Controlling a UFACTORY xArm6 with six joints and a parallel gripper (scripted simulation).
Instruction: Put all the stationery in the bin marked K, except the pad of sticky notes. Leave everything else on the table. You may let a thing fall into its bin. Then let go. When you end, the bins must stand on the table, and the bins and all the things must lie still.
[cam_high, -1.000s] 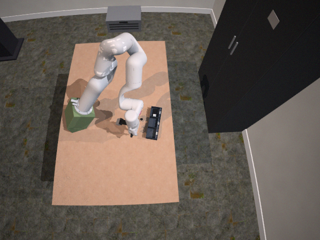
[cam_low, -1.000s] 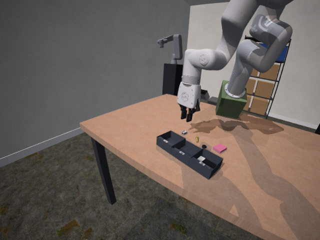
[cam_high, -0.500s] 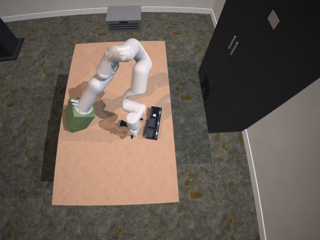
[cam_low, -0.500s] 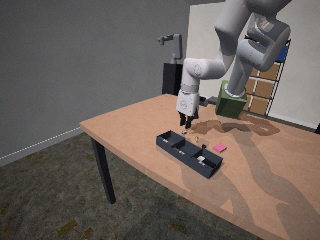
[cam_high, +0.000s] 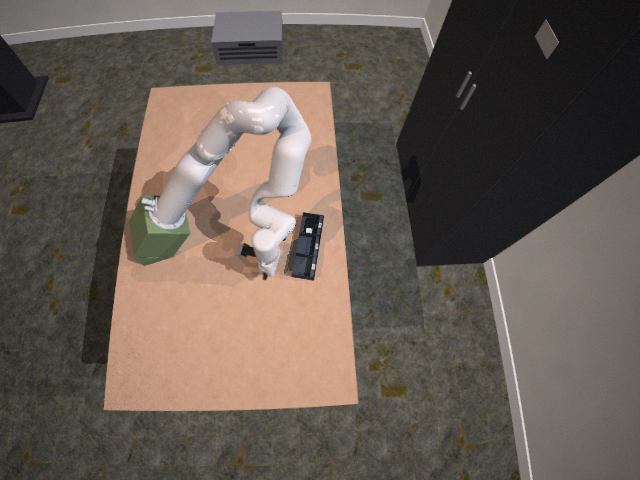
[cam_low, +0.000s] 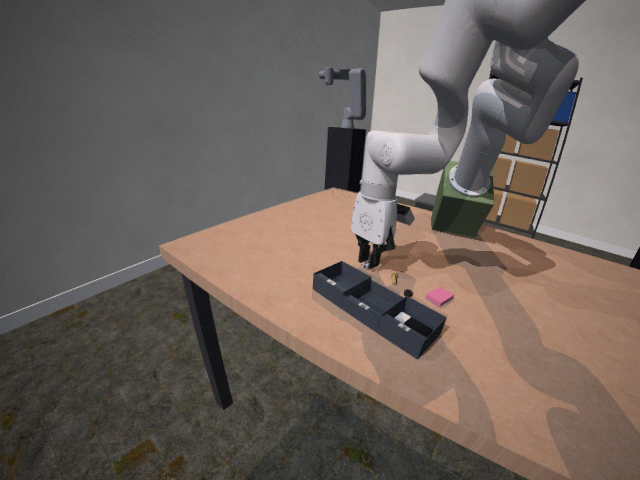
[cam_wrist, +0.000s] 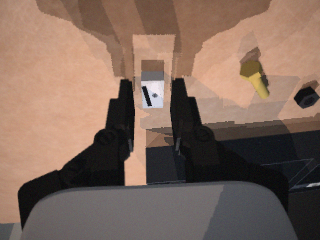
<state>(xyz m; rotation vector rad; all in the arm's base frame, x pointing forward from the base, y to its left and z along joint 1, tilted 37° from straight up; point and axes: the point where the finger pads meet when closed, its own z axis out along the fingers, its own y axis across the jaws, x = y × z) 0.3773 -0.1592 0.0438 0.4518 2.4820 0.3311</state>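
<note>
A small silver pencil sharpener (cam_wrist: 152, 90) with a black slot lies on the table, just beside the row of three dark bins (cam_low: 378, 307). My gripper (cam_wrist: 152, 94) is lowered close to the table top with one finger on each side of the sharpener. A thin gap shows on both sides, so the fingers are partly open and not clamped. It also shows in the exterior view (cam_low: 370, 262) at the bins' far left end. The pink pad of sticky notes (cam_low: 439, 296) lies behind the bins. A white item (cam_low: 403, 318) sits in the right-hand bin. I cannot read the bin letters.
A yellow bolt (cam_wrist: 255, 80) and a black nut (cam_wrist: 306, 96) lie on the table to the right of my fingers, near the bins' back wall. The green arm base (cam_low: 460, 206) stands at the far side of the table.
</note>
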